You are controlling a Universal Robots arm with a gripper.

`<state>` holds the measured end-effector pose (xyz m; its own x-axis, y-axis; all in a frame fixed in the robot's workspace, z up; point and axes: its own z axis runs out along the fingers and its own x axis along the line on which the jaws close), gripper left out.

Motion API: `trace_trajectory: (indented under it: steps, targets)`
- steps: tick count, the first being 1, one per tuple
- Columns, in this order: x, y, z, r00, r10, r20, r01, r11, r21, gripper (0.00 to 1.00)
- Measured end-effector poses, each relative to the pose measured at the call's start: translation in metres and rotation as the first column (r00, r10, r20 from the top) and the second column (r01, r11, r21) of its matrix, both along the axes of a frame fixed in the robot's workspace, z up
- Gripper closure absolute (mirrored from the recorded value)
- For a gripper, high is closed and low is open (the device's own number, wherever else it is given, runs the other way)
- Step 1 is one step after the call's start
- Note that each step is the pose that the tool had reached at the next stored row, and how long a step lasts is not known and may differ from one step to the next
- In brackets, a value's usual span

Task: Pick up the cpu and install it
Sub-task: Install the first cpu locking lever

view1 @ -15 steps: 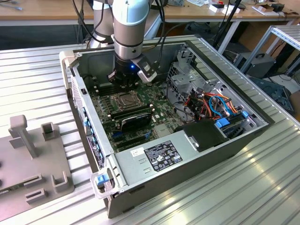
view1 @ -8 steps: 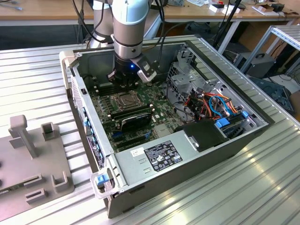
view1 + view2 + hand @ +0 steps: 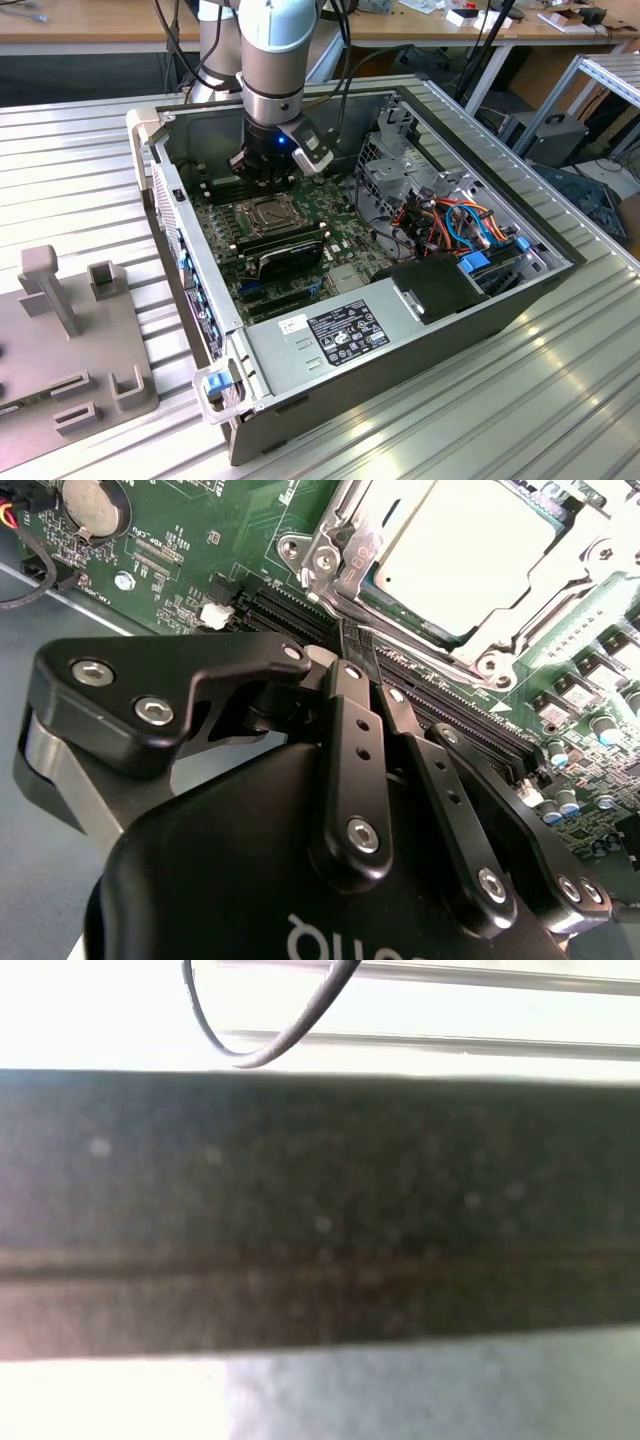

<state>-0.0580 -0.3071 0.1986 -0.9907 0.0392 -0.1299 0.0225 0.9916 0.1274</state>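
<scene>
Cpu [image 3: 465, 555] sits seated in its socket [image 3: 345, 555]; gripper [image 3: 360, 645] jaws pinched together beside it, holding nothing; installation looks near finished.

The cpu [image 3: 470, 550], flat silver-grey square, lies seated in its socket frame [image 3: 345, 555].

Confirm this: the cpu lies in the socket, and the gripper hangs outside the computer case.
Not quite. The gripper is inside the computer case, low beside the socket, as the exterior view shows. The cpu does lie in the socket.
</scene>
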Motion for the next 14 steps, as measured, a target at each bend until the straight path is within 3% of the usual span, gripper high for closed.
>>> trace_trajectory:
  steps: [8,14]
  targets:
    - [0.0000,0.0001,0.0047,1.0000,0.000,0.0002,0.000,1.0000,0.0001,0.89]
    - [0.0000,0.0000,0.0133,1.0000,0.000,0.0001,0.000,1.0000,-0.0010,0.89]
